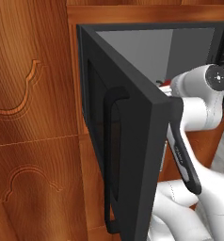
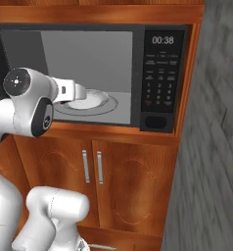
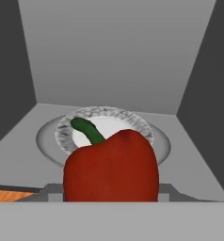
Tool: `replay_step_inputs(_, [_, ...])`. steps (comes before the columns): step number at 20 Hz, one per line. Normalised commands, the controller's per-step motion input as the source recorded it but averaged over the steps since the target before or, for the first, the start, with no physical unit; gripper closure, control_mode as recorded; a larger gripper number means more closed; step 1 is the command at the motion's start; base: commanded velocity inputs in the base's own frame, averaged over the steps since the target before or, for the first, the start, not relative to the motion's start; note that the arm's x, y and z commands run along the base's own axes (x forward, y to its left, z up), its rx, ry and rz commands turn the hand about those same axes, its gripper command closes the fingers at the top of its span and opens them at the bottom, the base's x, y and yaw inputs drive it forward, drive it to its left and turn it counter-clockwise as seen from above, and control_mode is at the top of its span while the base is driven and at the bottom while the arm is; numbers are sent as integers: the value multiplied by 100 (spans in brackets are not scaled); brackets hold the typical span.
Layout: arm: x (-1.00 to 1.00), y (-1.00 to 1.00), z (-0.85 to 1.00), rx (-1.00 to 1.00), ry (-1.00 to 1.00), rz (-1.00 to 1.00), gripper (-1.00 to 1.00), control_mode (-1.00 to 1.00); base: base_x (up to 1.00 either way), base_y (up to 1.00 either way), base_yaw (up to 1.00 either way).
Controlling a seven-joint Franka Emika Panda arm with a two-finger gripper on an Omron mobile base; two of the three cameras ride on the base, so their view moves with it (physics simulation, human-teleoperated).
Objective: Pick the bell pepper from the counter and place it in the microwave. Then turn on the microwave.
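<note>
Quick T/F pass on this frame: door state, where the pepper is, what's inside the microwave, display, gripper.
1. The microwave door is shut. False: it stands swung wide open.
2. The bell pepper sits close in front of the hand camera, at the mouth of the cavity. True.
3. The pepper's stem is yellow. False: it is green.
4. A white plate lies on the glass turntable inside. True.
5. The display is blank. False: it reads 00:38.
6. The gripper reaches into the cavity above the turntable. True.
</note>
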Motion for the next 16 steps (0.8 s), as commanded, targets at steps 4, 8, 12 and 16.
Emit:
replay_step_inputs(4, [19, 0, 0, 0, 1, 0, 100, -100, 0, 0, 0])
replay_step_inputs(8, [17, 0, 0, 0, 1, 0, 100, -100, 0, 0, 0])
replay_step_inputs(12, [17, 0, -2, 0, 1, 0, 100, -100, 0, 0, 0])
replay_step_inputs(16, [14, 1, -7, 0, 0, 0, 100, -100, 0, 0, 0])
